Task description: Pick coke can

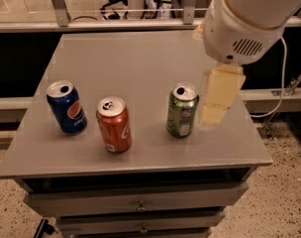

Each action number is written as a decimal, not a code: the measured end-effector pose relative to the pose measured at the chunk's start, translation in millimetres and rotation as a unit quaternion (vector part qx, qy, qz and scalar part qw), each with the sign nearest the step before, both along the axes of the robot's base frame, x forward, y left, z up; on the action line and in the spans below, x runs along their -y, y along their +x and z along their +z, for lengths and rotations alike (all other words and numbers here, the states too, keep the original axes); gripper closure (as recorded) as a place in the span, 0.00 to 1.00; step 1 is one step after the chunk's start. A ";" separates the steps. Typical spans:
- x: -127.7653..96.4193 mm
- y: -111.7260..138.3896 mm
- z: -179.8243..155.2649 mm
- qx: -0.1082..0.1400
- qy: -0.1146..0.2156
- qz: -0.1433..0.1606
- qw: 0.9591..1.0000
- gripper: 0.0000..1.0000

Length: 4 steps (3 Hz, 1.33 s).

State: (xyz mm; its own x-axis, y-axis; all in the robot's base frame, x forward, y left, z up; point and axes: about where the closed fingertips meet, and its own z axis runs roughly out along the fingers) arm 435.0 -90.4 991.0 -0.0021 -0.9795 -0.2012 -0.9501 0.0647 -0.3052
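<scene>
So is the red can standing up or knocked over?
Standing up. The red can sits on its base, silver top facing up, on the table. The gripper hangs beside the green can.

Pincer [216,102] hangs just beside the green can [182,111] — coke can [114,126] stands apart, upright.

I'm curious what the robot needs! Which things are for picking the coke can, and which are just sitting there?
For the job:
coke can, upright, middle of the row
gripper, hanging beside the green can

Just sitting:
blue Pepsi can
green can
</scene>
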 end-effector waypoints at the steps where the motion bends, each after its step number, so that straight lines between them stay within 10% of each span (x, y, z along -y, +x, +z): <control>1: -28.7 -9.7 -8.8 0.004 0.001 0.011 1.000 0.00; 4: -78.7 -13.0 -42.9 0.027 0.000 0.019 0.999 0.00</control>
